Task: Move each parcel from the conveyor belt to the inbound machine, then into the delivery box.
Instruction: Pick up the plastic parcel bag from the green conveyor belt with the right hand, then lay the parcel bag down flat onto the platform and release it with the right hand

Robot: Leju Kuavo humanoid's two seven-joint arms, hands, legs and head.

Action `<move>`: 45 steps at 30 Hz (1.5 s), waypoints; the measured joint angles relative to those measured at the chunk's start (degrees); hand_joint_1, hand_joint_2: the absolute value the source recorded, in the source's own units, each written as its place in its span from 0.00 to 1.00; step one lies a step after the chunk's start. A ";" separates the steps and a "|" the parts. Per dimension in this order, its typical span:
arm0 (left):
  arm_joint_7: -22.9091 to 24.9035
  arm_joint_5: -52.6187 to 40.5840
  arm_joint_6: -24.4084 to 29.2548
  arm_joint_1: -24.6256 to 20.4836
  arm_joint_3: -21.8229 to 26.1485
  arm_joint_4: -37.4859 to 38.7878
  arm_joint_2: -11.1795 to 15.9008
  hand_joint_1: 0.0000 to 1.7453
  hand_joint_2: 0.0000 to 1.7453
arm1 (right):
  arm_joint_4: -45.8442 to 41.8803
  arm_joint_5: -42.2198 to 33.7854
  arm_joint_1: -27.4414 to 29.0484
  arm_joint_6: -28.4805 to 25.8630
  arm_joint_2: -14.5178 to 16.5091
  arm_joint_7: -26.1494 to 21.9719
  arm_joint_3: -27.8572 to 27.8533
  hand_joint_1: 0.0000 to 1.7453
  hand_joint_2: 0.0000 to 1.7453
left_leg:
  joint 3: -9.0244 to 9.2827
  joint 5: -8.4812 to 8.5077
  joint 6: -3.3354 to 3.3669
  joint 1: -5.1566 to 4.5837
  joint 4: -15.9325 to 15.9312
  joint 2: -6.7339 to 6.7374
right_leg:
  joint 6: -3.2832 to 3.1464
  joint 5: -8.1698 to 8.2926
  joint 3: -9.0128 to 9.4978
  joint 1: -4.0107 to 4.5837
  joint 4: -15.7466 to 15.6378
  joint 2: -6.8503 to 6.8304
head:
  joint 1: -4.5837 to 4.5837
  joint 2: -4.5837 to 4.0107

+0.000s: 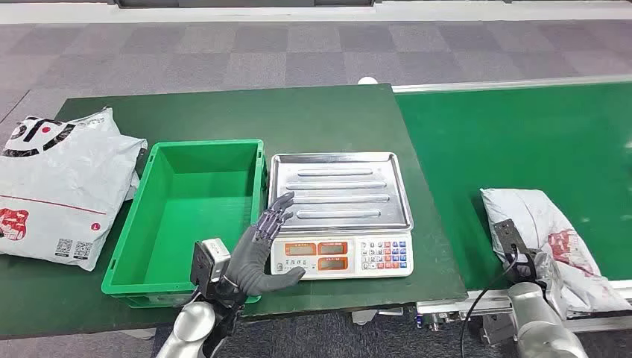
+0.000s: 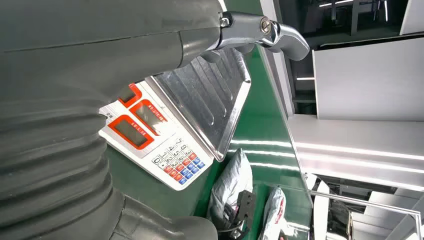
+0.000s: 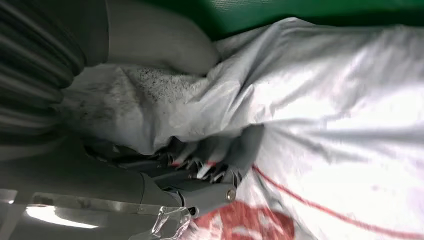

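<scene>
- 2 grey plastic parcels show in the head view: one parcel (image 1: 555, 242) lies on the green conveyor belt (image 1: 522, 142) at its near edge, and a larger parcel (image 1: 63, 183) lies on the dark green table (image 1: 223, 112) just left of the green delivery box (image 1: 186, 216).
- Right hand (image 1: 538, 270) sits at the near end of the belt parcel; in the right wrist view its fingers (image 3: 210, 155) are curled into the crumpled plastic (image 3: 310, 100), gripping it, with red print on the bag just beside them.
- Left hand (image 1: 261, 250) is held over the near right corner of the delivery box, beside the inbound machine (image 1: 340, 212), a weighing scale with a steel tray and a keypad panel.
- Left hand's fingers (image 1: 274, 216) are spread and straight, reaching toward the near left corner of the steel tray; it holds nothing.
- Delivery box stands between the larger parcel and the scale, its right wall just beside the scale's tray.
- Left wrist view shows the scale (image 2: 165, 135), its red-framed displays and coloured keys, with the belt parcel (image 2: 230, 187) lying beyond it on the green belt.
</scene>
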 joint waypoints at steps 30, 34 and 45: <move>-0.79 1.69 -0.70 -2.78 0.51 0.93 -0.32 0.00 1.00 | -52.67 -23.23 17.09 -26.31 14.85 -44.47 5.41 1.00 1.00 | -0.65 0.03 -0.09 0.02 -0.05 -0.27 | -0.20 -0.19 -0.69 0.02 0.16 -0.26 | -0.02 0.00; -0.86 2.15 -1.01 -4.13 0.37 2.08 -0.57 0.00 1.00 | -64.47 -20.52 19.95 -26.29 17.47 -44.64 7.20 1.00 1.00 | -0.69 0.03 -0.09 0.00 -0.05 -0.28 | -0.20 -0.19 -0.69 0.00 0.18 -0.28 | -0.02 0.00; -1.32 2.70 -2.42 -7.75 0.17 5.64 -1.21 0.00 1.00 | -78.70 -11.74 23.91 -26.24 19.99 -44.55 19.90 1.00 1.00 | -0.65 0.07 -0.14 0.01 -0.04 -0.16 | -0.22 -0.15 -0.72 0.00 0.18 -0.17 | -0.02 0.00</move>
